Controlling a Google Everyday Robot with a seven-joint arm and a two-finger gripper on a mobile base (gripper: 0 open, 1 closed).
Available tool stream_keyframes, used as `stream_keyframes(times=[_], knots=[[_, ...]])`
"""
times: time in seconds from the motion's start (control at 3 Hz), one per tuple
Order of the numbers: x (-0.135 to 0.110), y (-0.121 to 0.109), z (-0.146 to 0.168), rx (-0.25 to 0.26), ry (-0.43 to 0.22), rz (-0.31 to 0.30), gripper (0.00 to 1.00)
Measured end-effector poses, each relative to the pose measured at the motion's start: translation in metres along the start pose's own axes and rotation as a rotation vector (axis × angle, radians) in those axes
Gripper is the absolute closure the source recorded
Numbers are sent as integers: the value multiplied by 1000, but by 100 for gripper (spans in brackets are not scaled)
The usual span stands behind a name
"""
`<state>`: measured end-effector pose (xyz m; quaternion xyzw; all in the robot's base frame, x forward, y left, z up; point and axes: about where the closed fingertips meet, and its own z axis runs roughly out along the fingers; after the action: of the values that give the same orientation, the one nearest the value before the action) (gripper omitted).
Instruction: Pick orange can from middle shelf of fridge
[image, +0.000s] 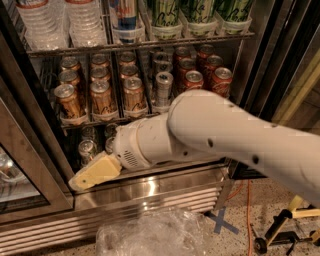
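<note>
In the camera view, the orange can (102, 98) stands in the front row of the middle shelf (115, 120) of the fridge (252, 65), between two cans like it, with a slim silver can (163, 86) and red cans (220, 80) further right. The gripper (94, 173) hangs below and slightly left of it, well apart, by the steel base (150, 192); I cannot tell whether it is wide or narrow. The lettering on the cans is too blurred to read.

Cream gripper (76, 183) at the silver fridge base (150, 192) — orange can (102, 100) copper-toned.
</note>
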<state>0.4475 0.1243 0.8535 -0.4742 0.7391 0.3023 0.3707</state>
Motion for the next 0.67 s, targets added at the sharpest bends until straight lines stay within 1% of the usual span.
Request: stream_keyframes(times=[0.33, 0.67], knots=[[17, 29, 27, 72, 7, 141, 0], [35, 37, 33, 199, -5, 244, 0]])
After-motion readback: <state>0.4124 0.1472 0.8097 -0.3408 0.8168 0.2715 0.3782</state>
